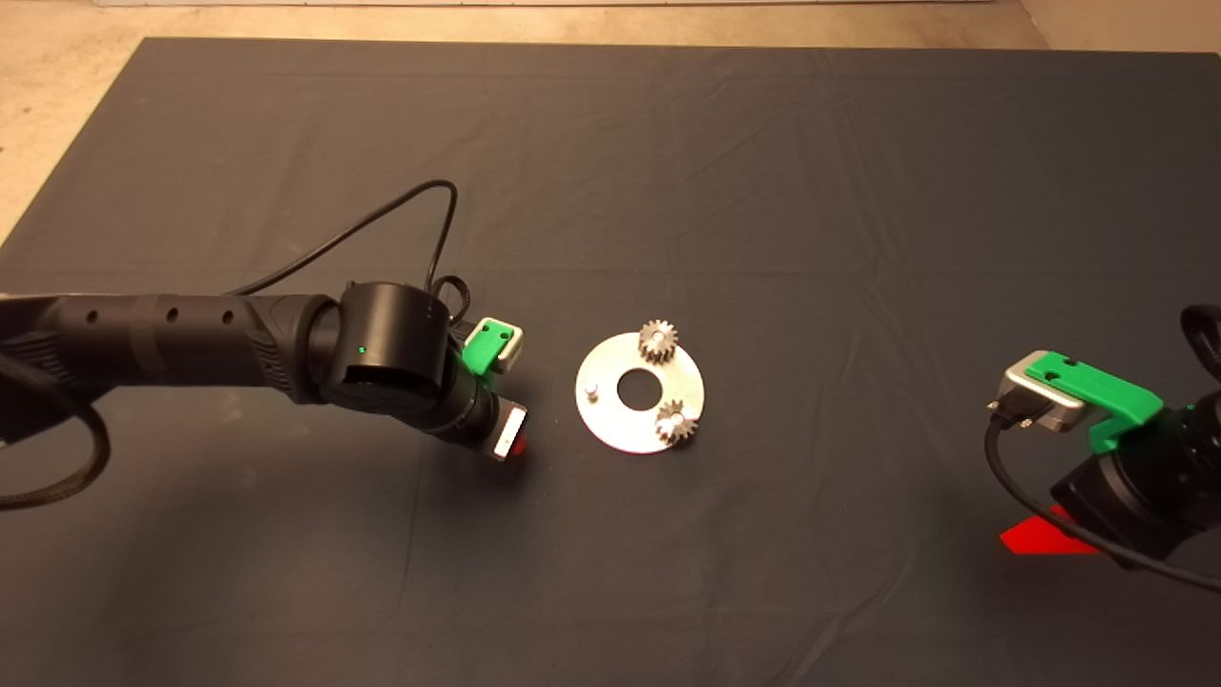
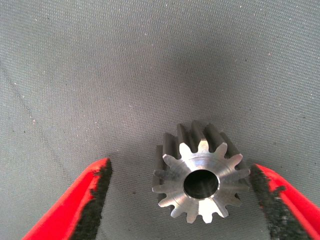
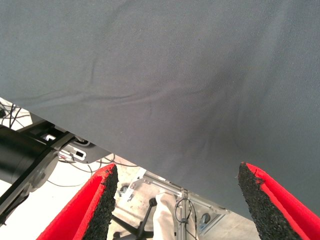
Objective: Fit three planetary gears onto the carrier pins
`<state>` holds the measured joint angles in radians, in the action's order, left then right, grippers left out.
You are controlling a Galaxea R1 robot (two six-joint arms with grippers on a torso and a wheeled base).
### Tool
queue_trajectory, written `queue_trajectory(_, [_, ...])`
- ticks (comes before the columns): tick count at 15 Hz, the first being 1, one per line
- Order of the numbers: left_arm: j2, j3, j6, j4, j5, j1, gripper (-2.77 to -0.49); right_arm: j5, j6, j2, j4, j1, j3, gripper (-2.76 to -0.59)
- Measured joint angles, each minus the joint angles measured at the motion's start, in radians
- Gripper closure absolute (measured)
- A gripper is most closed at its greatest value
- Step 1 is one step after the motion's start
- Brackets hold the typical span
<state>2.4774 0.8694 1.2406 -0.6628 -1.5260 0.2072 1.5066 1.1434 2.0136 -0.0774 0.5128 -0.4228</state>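
The round silver disc [image 1: 620, 426] lies mid-mat. Two planetary gears sit on its carrier pins: one at the far edge [image 1: 658, 341], one at the near right [image 1: 675, 421]. The left pin [image 1: 591, 389] is bare. My left gripper [image 1: 512, 443] points down at the mat just left of the disc, its fingers hidden there. In the left wrist view it [image 2: 180, 167] is open around the third gear [image 2: 200, 181], which stands on the mat close against one pad [image 2: 262, 192], apart from the other. My right gripper [image 1: 1042, 536] waits at the lower right, open and empty [image 3: 177, 170].
A black cable [image 1: 401, 210] loops up behind the left arm. Bare floor [image 1: 57, 114] shows past the mat's far left corner. The right wrist view looks past the mat's edge [image 3: 150, 170] at frames and cables on the floor.
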Motion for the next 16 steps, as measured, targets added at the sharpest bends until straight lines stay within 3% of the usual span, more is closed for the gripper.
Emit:
queue_trajectory(4, [0.000, 0.000, 0.000, -0.002, 0.000, 0.000, -1.79, -0.005, 0.000, 0.000, 0.000, 0.000, 0.000, -1.76])
queue_trajectory(16, [0.005, 0.000, 0.002, -0.009, 0.006, -0.005, -1.22, -0.008, 0.000, 0.000, 0.000, 0.000, 0.000, -1.76])
